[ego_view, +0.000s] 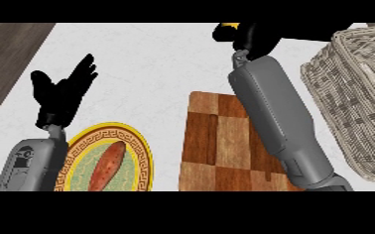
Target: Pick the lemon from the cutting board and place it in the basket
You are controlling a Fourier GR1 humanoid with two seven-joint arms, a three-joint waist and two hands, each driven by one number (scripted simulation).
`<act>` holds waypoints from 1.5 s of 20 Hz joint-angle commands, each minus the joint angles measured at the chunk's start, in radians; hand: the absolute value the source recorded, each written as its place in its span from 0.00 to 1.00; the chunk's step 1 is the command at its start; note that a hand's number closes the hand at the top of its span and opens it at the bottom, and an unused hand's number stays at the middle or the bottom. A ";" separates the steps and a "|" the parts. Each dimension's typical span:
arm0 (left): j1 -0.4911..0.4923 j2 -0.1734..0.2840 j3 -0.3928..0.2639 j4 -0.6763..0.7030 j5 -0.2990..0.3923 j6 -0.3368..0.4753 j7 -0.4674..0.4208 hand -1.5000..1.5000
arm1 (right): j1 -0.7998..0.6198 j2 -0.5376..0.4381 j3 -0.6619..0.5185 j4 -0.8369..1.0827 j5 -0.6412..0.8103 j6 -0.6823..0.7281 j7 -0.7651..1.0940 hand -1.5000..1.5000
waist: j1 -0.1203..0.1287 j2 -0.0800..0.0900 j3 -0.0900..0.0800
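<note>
At the top of the head view my right hand (253, 35) is curled round the yellow lemon (230, 25), of which only a small sliver shows at the upper edge. It is lifted beyond the far end of the checkered wooden cutting board (219, 144), which my right forearm crosses. The woven wicker basket (344, 94) stands at the right, just right of the hand. My left hand (62, 91) rests open at the left, fingers up, over the white counter.
A yellow-rimmed plate (143, 151) with a reddish sweet potato (107, 166) on it lies at the lower left, close to my left forearm. A dark wooden strip (22, 44) borders the counter at the upper left.
</note>
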 commanded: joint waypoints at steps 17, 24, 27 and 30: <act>0.003 0.015 0.046 0.031 0.010 0.010 -0.016 0.50 | -0.468 -0.164 -0.298 0.437 0.358 -0.017 0.285 1.00 | -0.055 -0.001 0.001; 0.066 0.022 0.044 -0.040 0.010 0.010 0.005 0.50 | -0.431 -0.280 -0.352 0.502 0.445 0.044 0.294 1.00 | -0.062 -0.013 0.003; 0.039 0.070 0.090 0.009 0.053 -0.043 0.001 0.50 | -0.422 -0.278 -0.375 0.490 0.460 0.023 0.311 1.00 | -0.075 -0.013 0.003; 0.084 0.007 0.052 0.010 -0.006 0.024 -0.048 0.50 | -0.340 -0.306 -0.409 0.484 0.450 -0.008 0.263 1.00 | -0.092 -0.015 0.003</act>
